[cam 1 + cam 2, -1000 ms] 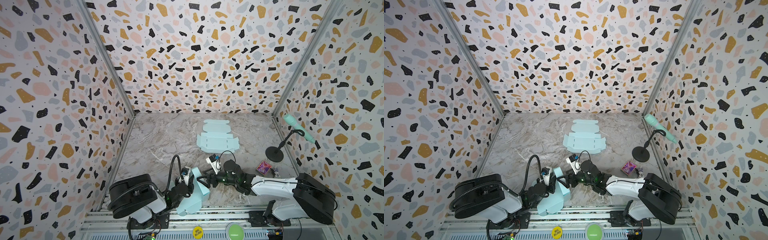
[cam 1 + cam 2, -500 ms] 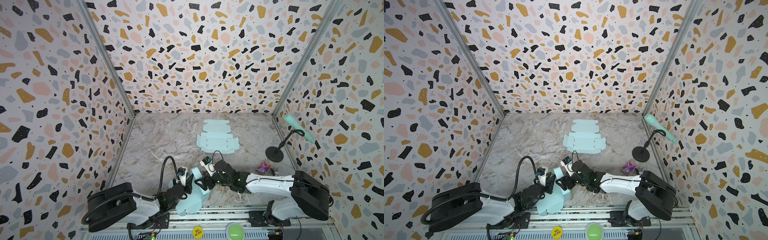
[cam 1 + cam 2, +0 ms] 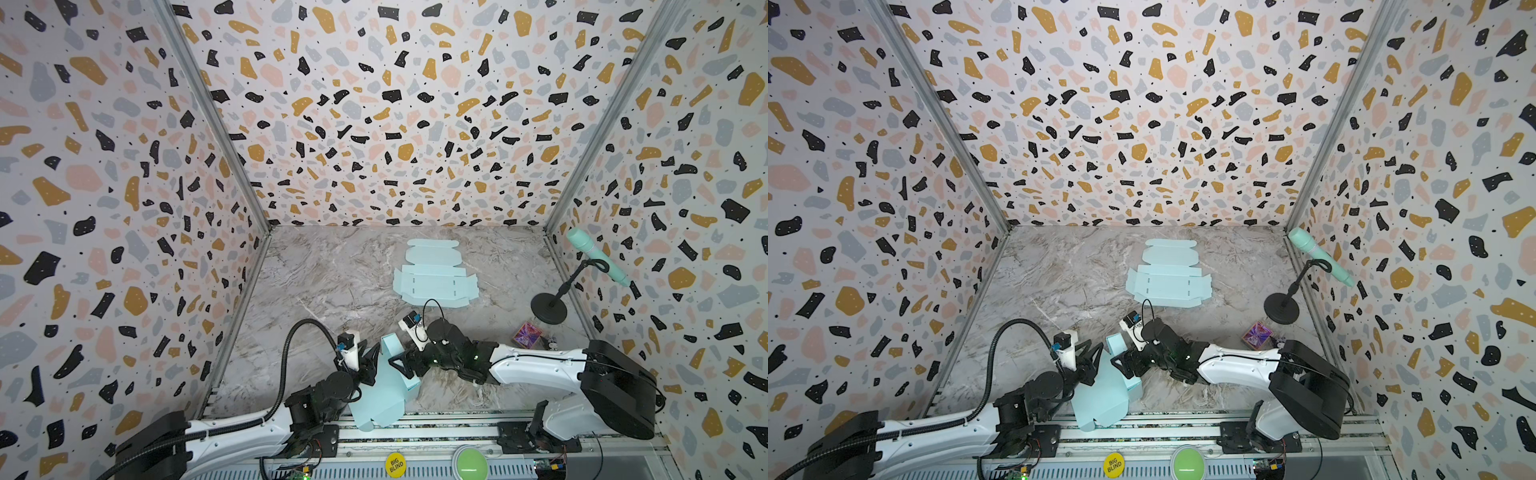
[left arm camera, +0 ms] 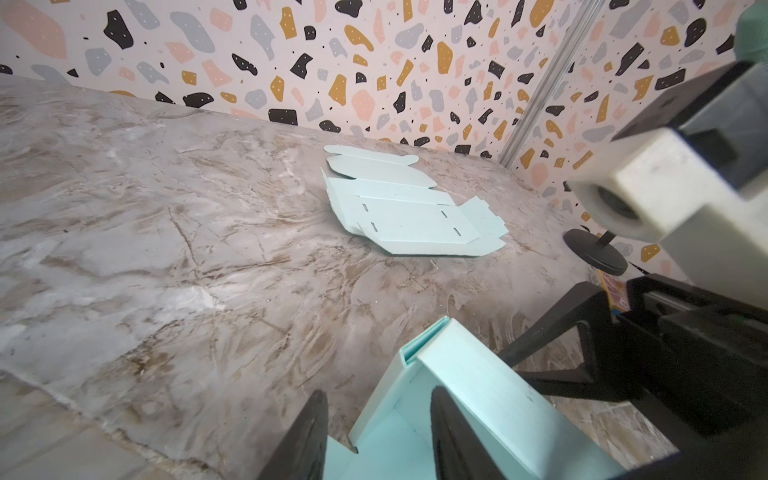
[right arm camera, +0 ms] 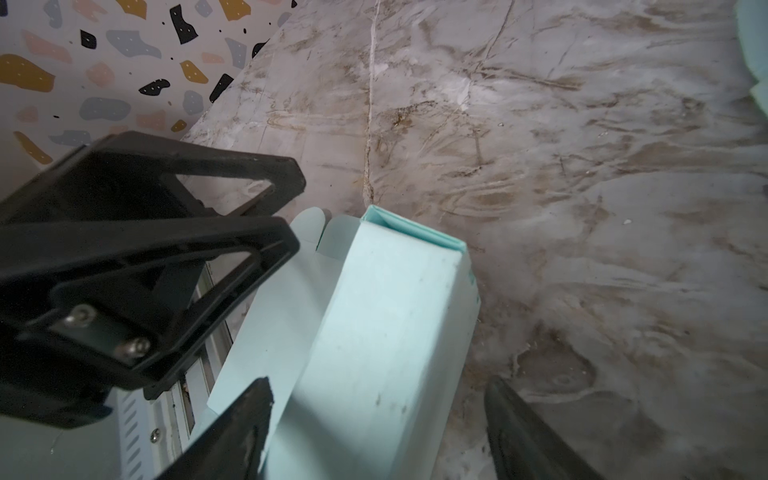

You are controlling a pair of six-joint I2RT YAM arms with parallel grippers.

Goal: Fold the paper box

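A half-folded pale blue paper box (image 3: 382, 390) (image 3: 1100, 395) lies at the front of the marble table, partly over the front rail. My left gripper (image 3: 376, 359) (image 4: 378, 392) is open at the box's left side. Both fingers are left of a raised wall of the box (image 4: 478, 386), neither pressing it. My right gripper (image 3: 401, 365) (image 5: 376, 382) reaches in from the right, wide open. Its fingers stand either side of the box's narrow folded wall (image 5: 386, 332), with a gap on the table side.
A flat unfolded blue box blank (image 3: 434, 274) lies at the back middle. A mint microphone (image 3: 594, 257) on a black stand (image 3: 548, 307) is by the right wall, with a small purple cube (image 3: 527, 334) near it. The metal front rail (image 3: 436, 424) carries a green button (image 3: 469, 467).
My left gripper's jaws have spread apart to the left of the box wall. The right gripper has moved down a little beside the box. The left arm's base has swung further left.
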